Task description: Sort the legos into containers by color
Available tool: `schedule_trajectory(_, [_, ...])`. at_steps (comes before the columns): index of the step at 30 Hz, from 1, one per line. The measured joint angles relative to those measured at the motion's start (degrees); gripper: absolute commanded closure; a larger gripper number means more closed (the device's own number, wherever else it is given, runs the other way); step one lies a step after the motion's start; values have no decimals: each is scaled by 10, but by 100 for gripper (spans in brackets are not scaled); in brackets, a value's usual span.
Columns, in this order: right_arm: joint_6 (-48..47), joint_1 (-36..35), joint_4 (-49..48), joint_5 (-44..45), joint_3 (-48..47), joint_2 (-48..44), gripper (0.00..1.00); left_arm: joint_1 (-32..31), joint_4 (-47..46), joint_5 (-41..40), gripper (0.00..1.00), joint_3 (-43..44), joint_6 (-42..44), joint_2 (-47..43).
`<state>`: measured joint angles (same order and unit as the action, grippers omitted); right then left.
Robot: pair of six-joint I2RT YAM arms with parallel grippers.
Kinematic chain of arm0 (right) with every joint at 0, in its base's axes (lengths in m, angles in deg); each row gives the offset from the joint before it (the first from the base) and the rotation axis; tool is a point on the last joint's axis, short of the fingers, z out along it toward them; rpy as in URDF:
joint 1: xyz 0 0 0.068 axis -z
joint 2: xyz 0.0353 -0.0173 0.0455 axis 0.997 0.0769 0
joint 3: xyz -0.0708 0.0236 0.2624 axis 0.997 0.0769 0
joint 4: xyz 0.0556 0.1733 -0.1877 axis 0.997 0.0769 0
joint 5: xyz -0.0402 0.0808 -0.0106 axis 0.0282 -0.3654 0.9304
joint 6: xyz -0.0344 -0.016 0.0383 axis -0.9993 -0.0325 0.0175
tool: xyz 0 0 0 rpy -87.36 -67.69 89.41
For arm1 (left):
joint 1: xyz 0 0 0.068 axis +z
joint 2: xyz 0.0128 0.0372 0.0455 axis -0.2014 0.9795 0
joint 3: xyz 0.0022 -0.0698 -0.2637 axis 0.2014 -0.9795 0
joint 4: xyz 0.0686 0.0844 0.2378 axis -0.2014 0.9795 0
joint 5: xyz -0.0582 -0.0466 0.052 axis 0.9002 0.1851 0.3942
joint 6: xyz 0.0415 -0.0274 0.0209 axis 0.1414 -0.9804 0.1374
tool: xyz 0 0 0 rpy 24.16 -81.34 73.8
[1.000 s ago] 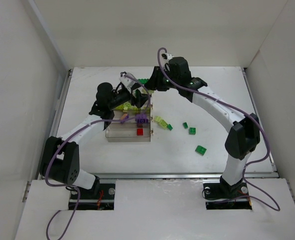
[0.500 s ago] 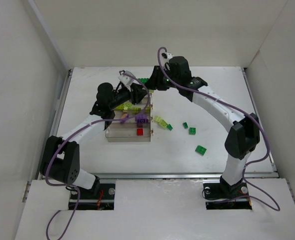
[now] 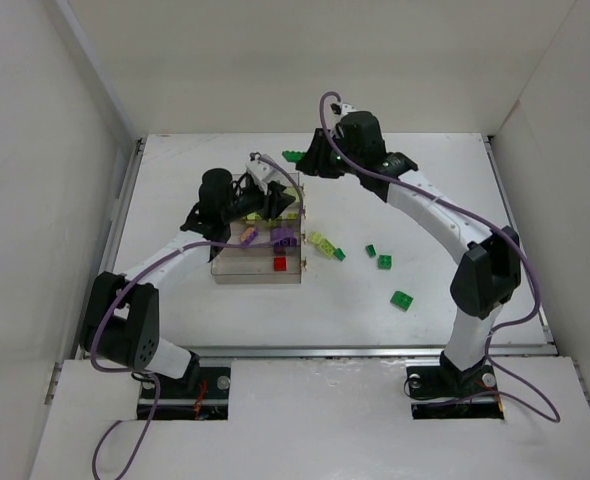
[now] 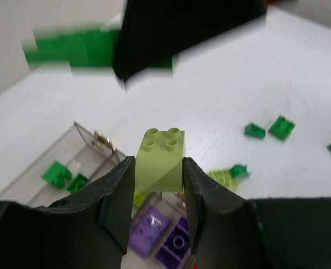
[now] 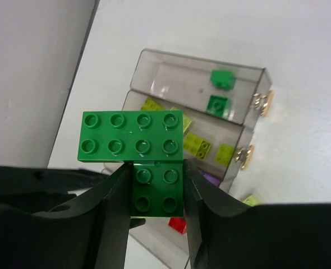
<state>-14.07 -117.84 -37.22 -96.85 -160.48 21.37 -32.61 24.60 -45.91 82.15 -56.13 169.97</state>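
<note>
The containers [image 3: 255, 274] are four clear bins joined as one tray at table centre. My left gripper [image 3: 276, 200] hovers over the tray's far end, shut on a yellow-green brick [image 4: 161, 159]. Below it lie purple legos [image 4: 165, 235] in a bin. My right gripper [image 3: 301, 162] is just beyond the tray's far end, shut on a dark green brick [image 5: 157, 190] with a wider green brick [image 5: 132, 136] stuck to it. The right wrist view shows the tray [image 5: 199, 63] below: green legos [image 5: 220, 92] in the far bin, yellow-green ones [image 5: 199, 144] in the one beside it, a red one [image 5: 178, 225] nearest.
Loose on the table right of the tray: a yellow-green brick [image 3: 321, 242] touching a small green one [image 3: 339, 254], and three green bricks [image 3: 371, 250], [image 3: 385, 262], [image 3: 402, 299]. White walls enclose the table on three sides.
My left gripper has come down a little over the tray and closed on its yellow-green brick. My right gripper has drawn slightly away with the green bricks.
</note>
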Motion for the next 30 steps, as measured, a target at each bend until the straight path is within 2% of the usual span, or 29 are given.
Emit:
schedule_trajectory(6, [3, 29, -11, 29, -6, -1, 100, 1, 95, -1, 100, -14, 49, 0])
schedule_trajectory(11, [4, 34, -13, 37, -11, -1, 100, 6, 94, -23, 100, -22, 40, 0])
schedule_trajectory(15, [1, 36, -12, 45, -7, -1, 100, 31, 89, -87, 100, -18, 12, 3])
schedule_trajectory(17, [-3, 37, -13, 51, 0, -1, 100, 42, 92, -129, 100, -4, 10, 16])
schedule_trajectory(21, [-28, 37, -6, 63, 13, -1, 100, 57, 110, -163, 100, 48, 31, 57])
schedule_trajectory(30, [-84, 45, 0, 61, 6, 37, 100, 92, 193, -191, 100, 116, 105, 123])
